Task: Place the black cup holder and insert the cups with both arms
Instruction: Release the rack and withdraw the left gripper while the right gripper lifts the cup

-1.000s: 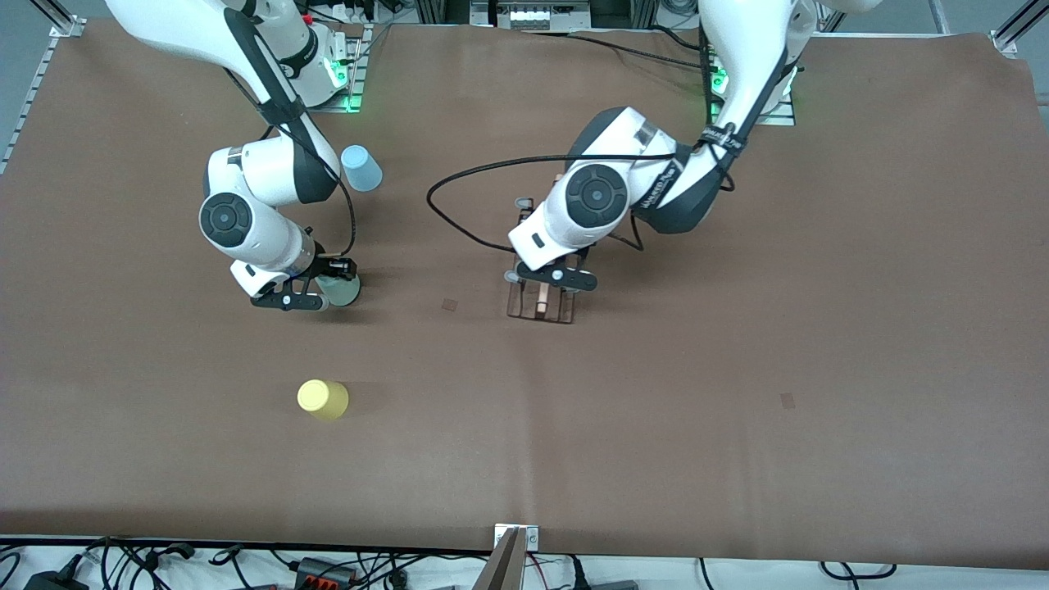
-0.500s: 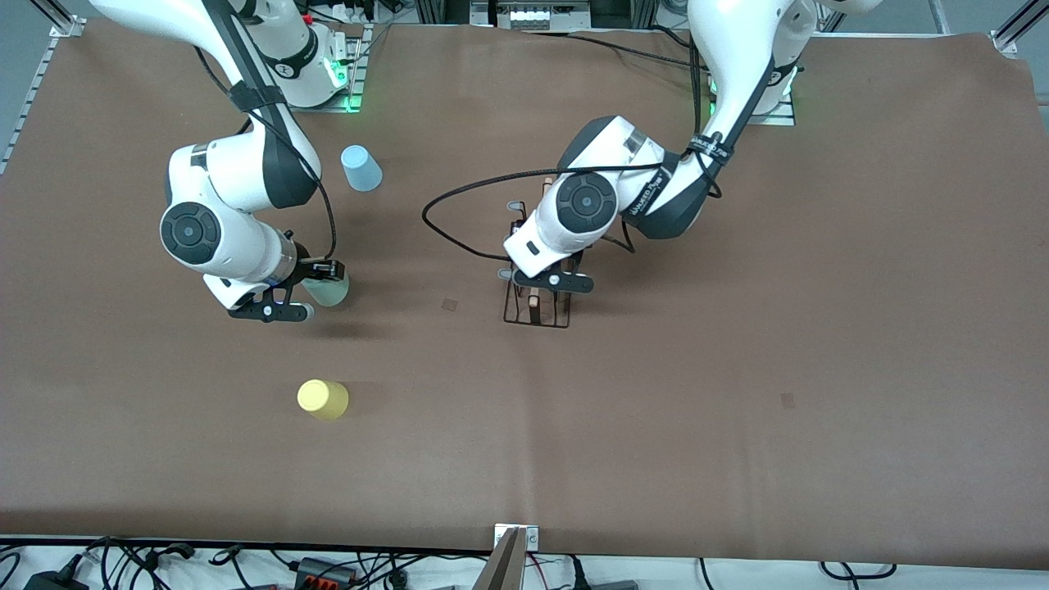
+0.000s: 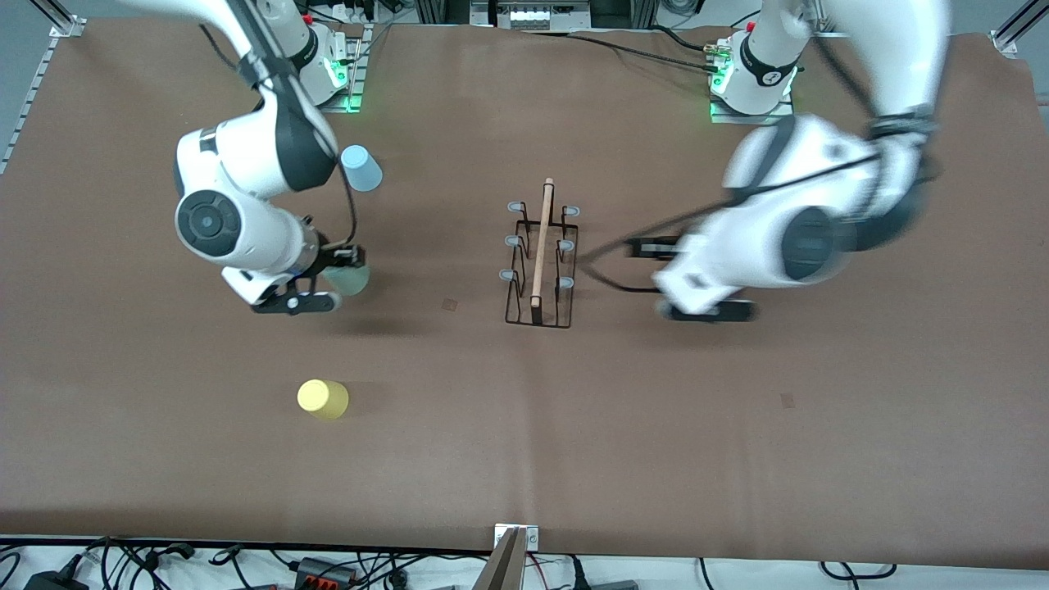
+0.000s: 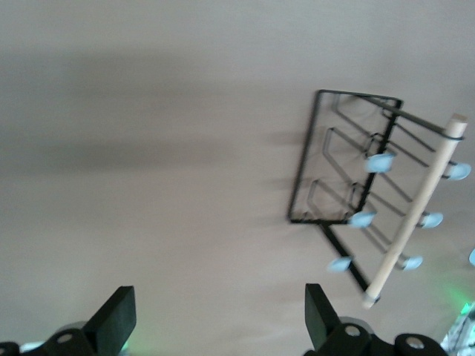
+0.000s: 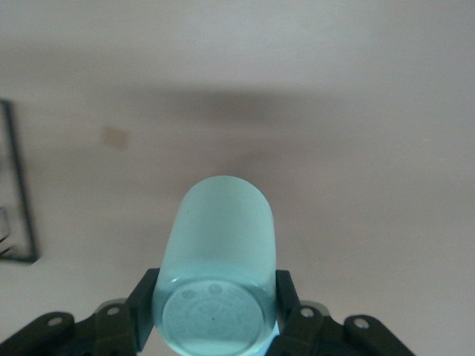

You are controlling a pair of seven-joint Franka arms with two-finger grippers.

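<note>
Two white jointed arms work over the brown table. Landmark: the thin black wire cup holder with a light wooden rod handle and grey-capped pegs, standing upright on the table midway between the arms, with no cup on any peg.

Toward the right arm's end from the holder, the right gripper is clamped on the pale green plastic cup, held clear of the table. The light blue cup stands farther from the front camera than the holder. The yellow cup stands nearer to that camera than the holder.

Toward the left arm's end from the holder, the left gripper hangs over bare table, fingers spread wide, holding nothing.
</note>
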